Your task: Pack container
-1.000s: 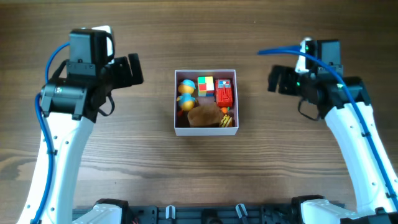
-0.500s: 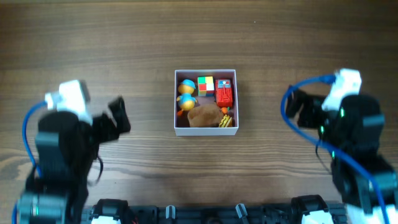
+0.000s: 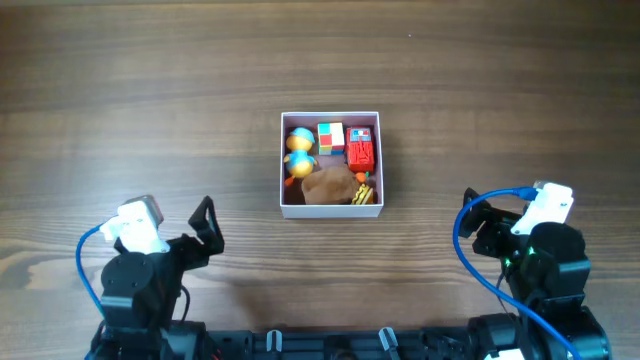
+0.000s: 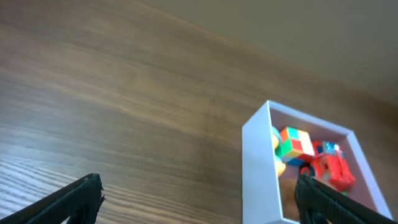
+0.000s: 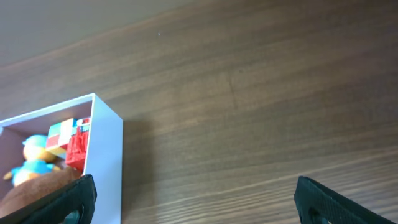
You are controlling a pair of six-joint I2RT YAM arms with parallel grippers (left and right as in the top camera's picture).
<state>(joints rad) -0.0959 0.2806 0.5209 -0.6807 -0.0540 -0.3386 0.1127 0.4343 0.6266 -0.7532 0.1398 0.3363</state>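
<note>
The container [image 3: 331,208] is a square white box with a pinkish inside, at the table's middle. It holds a blue-and-yellow duck toy [image 3: 299,148], a colour cube [image 3: 330,137], a red toy [image 3: 360,150] and a brown plush [image 3: 328,185]. My left gripper [image 3: 203,225] is open and empty, well above the table at the front left, far from the box. My right gripper [image 3: 483,222] is open and empty, well above the table at the front right. The container also shows in the left wrist view [image 4: 258,168] and in the right wrist view [image 5: 106,155].
The wooden table [image 3: 480,90] stretches all round the box. The arm bases sit along the front edge [image 3: 330,345].
Both arms have drawn back from beside the box toward the front edge and folded. The box and toys have not moved.
</note>
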